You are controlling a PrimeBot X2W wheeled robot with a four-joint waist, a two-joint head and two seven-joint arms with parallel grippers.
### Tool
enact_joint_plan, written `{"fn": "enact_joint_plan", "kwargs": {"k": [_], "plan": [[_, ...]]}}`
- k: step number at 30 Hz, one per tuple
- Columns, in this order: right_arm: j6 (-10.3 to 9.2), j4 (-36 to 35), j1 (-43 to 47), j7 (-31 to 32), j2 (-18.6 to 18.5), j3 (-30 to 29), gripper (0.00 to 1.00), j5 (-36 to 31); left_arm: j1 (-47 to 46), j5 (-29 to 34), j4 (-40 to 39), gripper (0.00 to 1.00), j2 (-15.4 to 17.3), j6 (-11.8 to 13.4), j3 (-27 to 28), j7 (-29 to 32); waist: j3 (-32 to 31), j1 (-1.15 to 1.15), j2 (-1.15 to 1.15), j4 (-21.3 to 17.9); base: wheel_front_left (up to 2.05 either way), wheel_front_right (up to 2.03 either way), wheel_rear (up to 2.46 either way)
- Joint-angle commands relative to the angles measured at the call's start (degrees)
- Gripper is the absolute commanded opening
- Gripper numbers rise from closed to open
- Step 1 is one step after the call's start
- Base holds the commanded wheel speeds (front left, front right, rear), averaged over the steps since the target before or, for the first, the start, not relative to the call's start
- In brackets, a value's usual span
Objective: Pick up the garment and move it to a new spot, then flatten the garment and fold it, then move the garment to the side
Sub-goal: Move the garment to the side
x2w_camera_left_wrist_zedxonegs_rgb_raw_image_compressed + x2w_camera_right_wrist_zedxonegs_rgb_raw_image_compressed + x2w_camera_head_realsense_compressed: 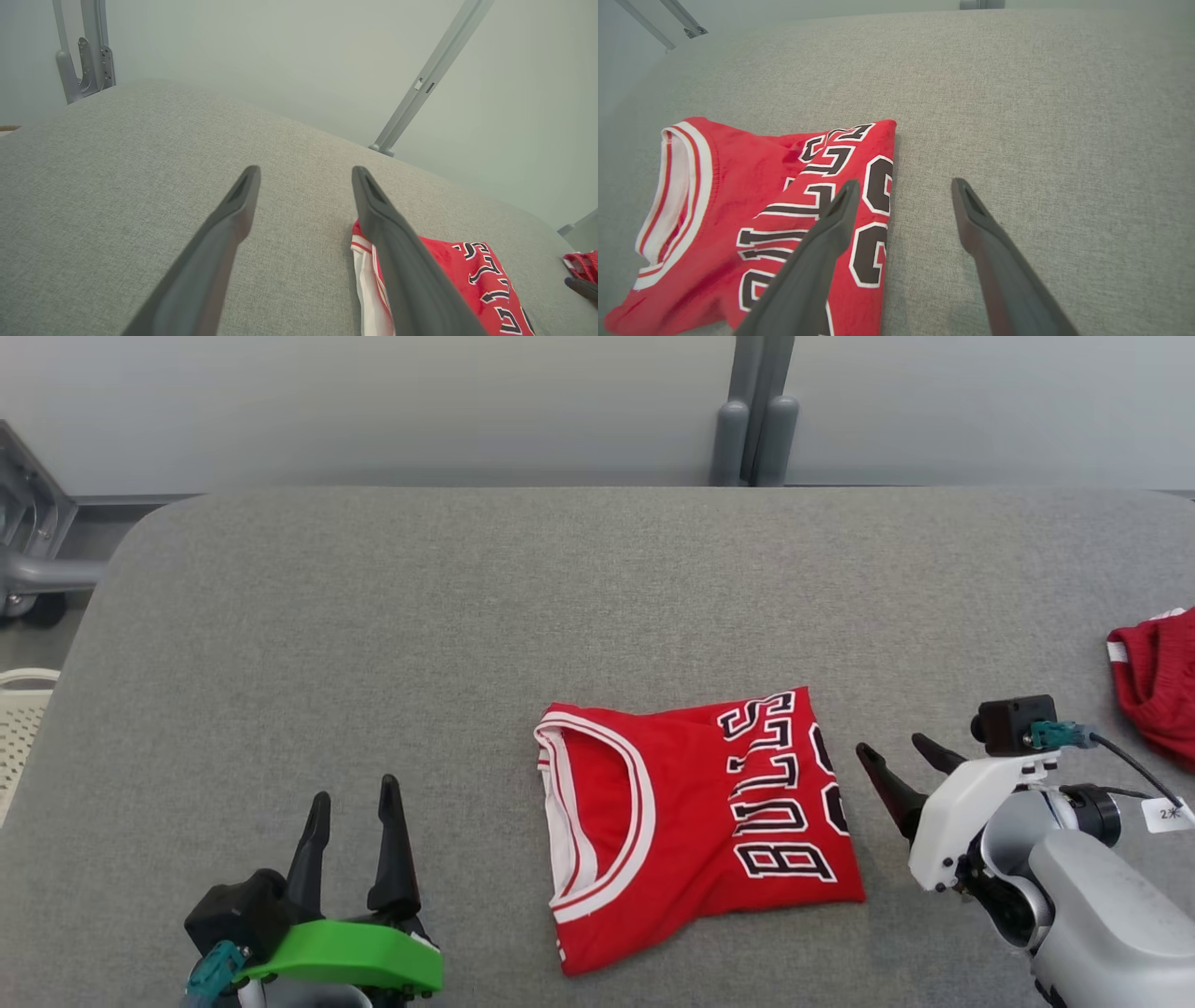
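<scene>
Fabric of grey colour covers the wide padded table [373,616], and on it lies the red sleeveless jersey [695,821] with white and black lettering. The jersey is folded into a compact, nearly square packet. It rests flat on the near middle part of the table, a little to the robot's right of centre. Its white-trimmed neckline is turned toward the robot's left, and the printed letters and numbers run along its right side.

The left gripper [354,788] is at the lower left of the head view, well apart from the jersey. Its two dark fingers stand wide apart with nothing between them, above bare table.

The right gripper [890,743] is just beside the right edge of the jersey, with its fingers pointing toward it. Its jaws are also spread open and they grip nothing. In the right wrist view one finger lies across the black printed numbers and the other is over bare grey cloth. The fingertips do not touch the garment.

At the far right edge of the table lies a second red garment [1153,677], cut off by the frame. A pale perforated basket [23,719] shows beyond the left edge of the table.
</scene>
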Motion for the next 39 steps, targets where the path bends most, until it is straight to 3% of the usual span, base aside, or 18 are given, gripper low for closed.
{"fn": "enact_joint_plan", "kwargs": {"k": [1,12,21,22,24,27,39], "plan": [[0.00,-0.1,-0.5,1.3,-0.9,0.6,1.00,1.7,-1.1,0.2,-0.2,1.00,0.2,-0.2,-0.1,-0.3,1.5,0.00,0.00,1.5,0.00,0.00,0.00],[0.00,2.0,-3.5,9.1,-5.4,5.2,1.00,13.9,-3.7,1.0,0.0,1.00,0.1,-0.5,-0.3,-0.7,6.7,0.00,0.00,6.9,0.00,0.00,0.00],[0.00,4.2,-5.5,11.5,-6.5,9.7,1.00,20.4,-4.7,1.3,0.4,1.00,-0.4,-0.8,-0.1,-0.9,8.7,0.00,0.00,9.5,0.00,0.00,0.00],[0.00,4.3,-5.7,11.4,-6.5,10.2,0.60,20.8,-4.7,1.3,0.5,1.00,-0.4,-0.8,0.0,-0.9,8.8,0.00,0.00,9.6,0.00,0.00,0.00],[0.00,4.2,-6.3,11.0,-6.6,11.4,0.31,21.4,-4.8,1.3,0.5,1.00,-0.5,-0.8,0.1,-1.0,8.9,0.00,0.00,9.6,0.00,0.00,0.00],[0.00,3.6,-7.2,9.8,-7.4,13.2,0.00,21.8,-5.0,1.3,0.6,1.00,-0.6,-0.7,0.3,-1.1,8.8,0.00,0.00,9.3,0.00,0.00,0.00],[-0.04,2.1,-12.0,6.5,-11.9,17.5,0.00,22.9,-5.6,2.4,0.1,1.00,0.0,-1.3,0.0,-1.2,8.2,0.00,0.00,3.3,0.00,0.00,0.00]]}}
